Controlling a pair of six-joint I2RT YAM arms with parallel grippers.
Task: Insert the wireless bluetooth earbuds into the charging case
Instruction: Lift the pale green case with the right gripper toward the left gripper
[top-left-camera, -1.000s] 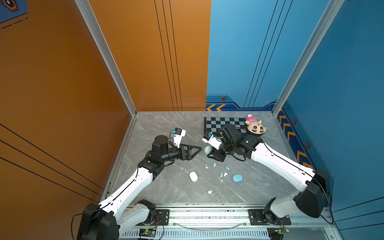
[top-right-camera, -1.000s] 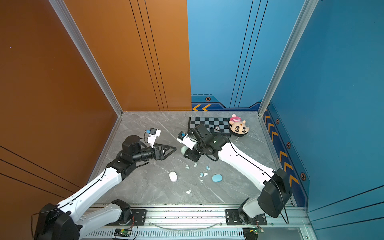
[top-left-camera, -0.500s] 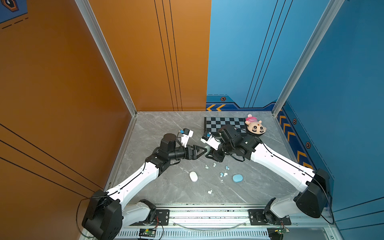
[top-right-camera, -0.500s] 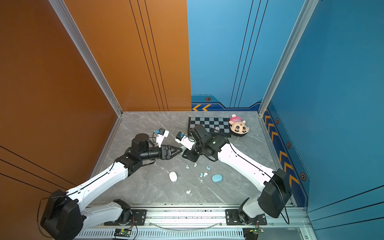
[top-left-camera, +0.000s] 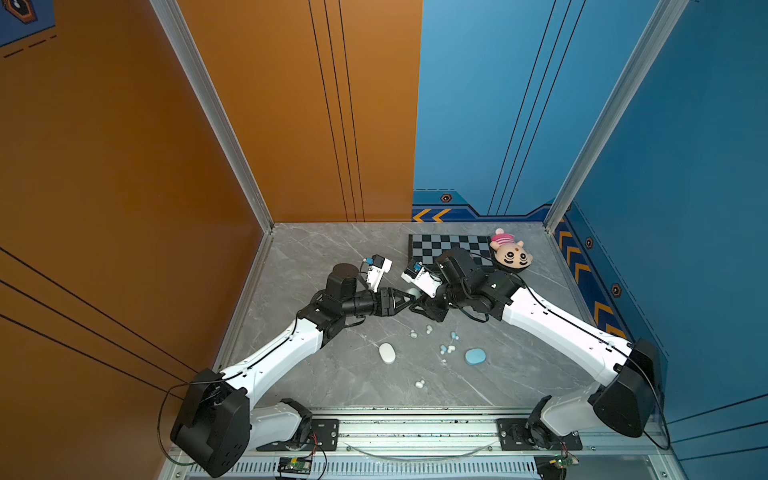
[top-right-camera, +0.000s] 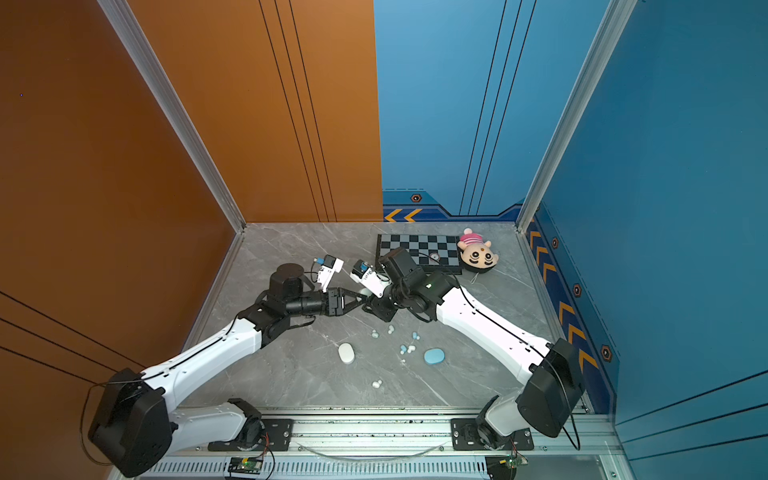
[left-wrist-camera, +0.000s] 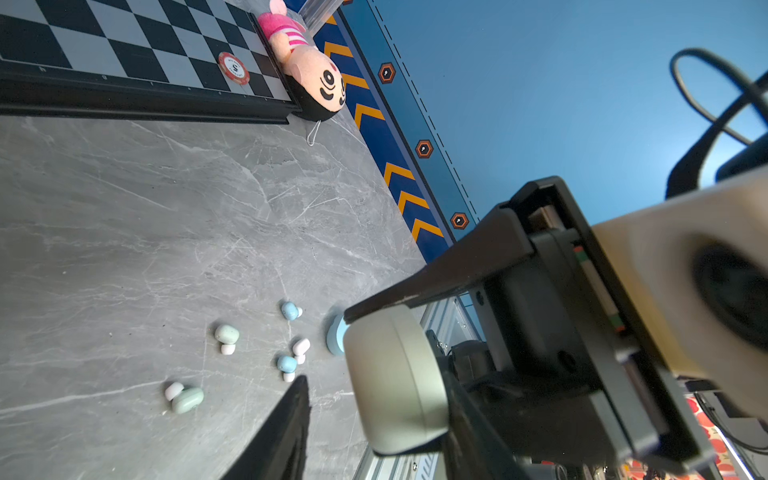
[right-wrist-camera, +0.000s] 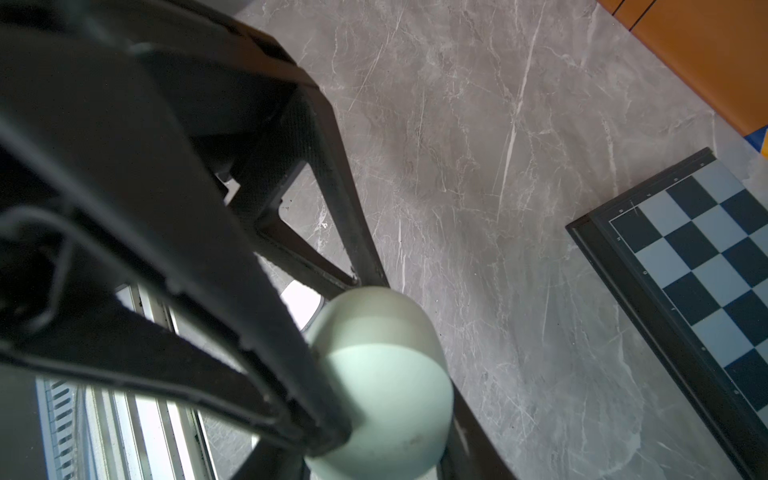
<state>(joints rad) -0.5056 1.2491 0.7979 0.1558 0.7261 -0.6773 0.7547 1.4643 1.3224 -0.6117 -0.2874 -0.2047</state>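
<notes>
- The right claw is clenching a mint green charging case, a black finger pressing on either side and holding it clear of the grey marble tabletop.
- One rounded end of that case is sticking out past the fingertips toward the left claw, and its long axis appears to be running along that line.
- The left claw is meeting it tip to tip. One of its fingers is touching the case's far end, but I cannot tell whether it is gripping.
- Just base-ward of both claws, the wireless bluetooth earbuds are lying loose on the tabletop. The mint ones are sitting nearest and the blue and white ones further off, all pointing different ways.
- A white charging case is flanking them on the left claw's side, its length aiming roughly at the claws.
- A blue charging case is lying crosswise on the right claw's side.
- Beyond the right claw, a chessboard is carrying a red poker chip.
- A plush doll is resting against the chessboard's far corner.
</notes>
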